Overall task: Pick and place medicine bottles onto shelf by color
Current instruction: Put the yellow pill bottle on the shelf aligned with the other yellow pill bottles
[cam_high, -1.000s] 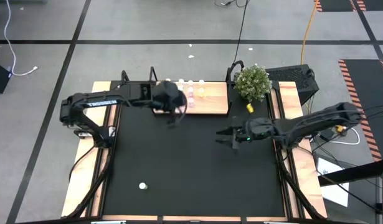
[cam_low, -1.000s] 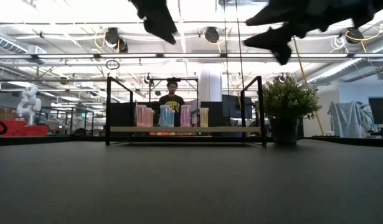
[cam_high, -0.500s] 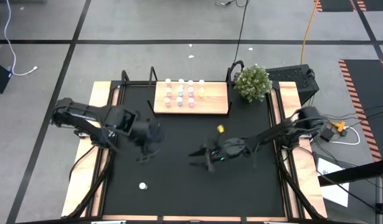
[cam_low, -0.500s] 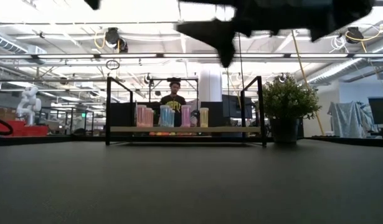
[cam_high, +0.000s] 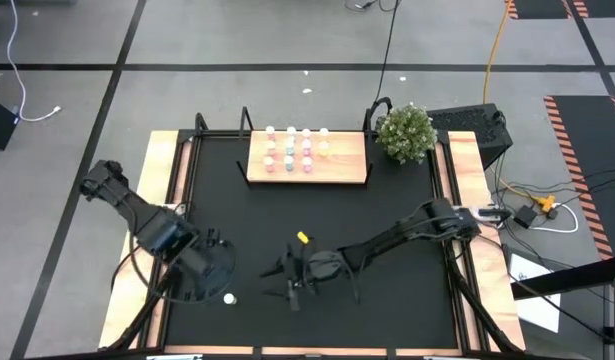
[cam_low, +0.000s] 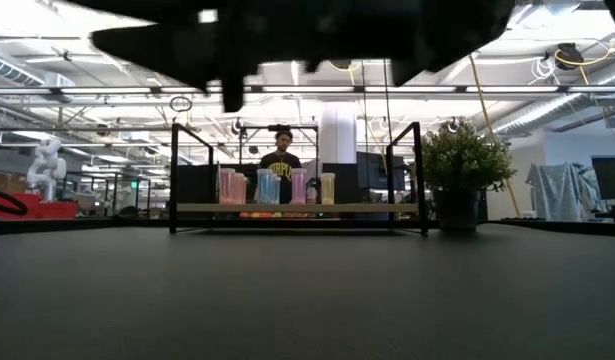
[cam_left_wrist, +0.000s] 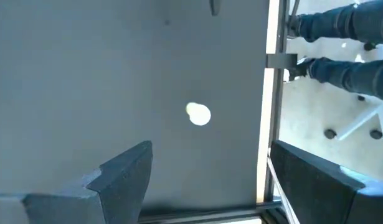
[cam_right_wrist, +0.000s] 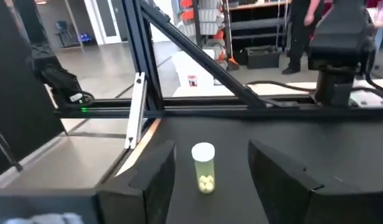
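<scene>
Hovering low over the near part of the black mat (cam_high: pixel 317 210), my right gripper (cam_high: pixel 284 282) spreads its fingers wide toward the lone yellow bottle (cam_right_wrist: pixel 203 168) standing upright just beside my left gripper (cam_high: pixel 212 270), also open above it, well apart from the shelf (cam_high: pixel 307 165) holding the other bottles (cam_high: pixel 297 150)

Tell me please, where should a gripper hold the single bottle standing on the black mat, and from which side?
Grip the yellow-green body below the white cap of the bottle, since it stands upright. The right gripper already faces it level, fingers open either side; a sideways approach looks best.
</scene>
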Robot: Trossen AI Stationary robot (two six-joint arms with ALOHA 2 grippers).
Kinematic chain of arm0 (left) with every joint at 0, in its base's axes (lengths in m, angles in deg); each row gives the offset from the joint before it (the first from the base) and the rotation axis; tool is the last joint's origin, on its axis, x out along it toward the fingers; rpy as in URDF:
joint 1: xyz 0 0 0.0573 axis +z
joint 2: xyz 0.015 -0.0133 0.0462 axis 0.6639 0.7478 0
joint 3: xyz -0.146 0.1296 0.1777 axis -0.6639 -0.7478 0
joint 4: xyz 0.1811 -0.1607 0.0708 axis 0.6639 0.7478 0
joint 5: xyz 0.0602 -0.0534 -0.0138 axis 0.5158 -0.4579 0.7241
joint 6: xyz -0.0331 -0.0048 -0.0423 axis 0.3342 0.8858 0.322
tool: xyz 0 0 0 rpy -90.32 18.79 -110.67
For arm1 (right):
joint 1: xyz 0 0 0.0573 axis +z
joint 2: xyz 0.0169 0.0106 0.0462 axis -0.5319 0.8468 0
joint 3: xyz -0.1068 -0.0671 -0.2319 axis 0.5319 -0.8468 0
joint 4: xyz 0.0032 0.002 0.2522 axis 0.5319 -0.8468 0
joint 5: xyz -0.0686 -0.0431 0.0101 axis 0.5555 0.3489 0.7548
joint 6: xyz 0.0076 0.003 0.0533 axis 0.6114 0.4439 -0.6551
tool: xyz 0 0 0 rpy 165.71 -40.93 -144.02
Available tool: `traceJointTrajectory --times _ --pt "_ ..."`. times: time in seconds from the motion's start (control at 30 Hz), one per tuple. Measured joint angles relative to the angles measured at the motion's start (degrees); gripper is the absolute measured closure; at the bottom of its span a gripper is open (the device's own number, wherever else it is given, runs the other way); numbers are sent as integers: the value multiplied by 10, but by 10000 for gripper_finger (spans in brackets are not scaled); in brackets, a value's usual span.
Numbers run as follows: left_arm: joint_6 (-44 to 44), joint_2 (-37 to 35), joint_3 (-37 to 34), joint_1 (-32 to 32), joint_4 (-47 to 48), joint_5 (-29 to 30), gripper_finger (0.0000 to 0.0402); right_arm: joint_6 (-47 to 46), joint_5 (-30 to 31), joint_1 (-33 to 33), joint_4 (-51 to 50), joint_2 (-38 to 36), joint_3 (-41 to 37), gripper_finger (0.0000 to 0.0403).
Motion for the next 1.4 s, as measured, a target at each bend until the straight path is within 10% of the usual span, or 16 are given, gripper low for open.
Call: traceJointTrajectory --times 0.57,1.4 --pt "42 99 0 -90 55 21 76 20 -120 -44 -126 223 287 94" --pt "22 105 0 -43 111 4 76 70 -219 -46 -157 387 480 127"
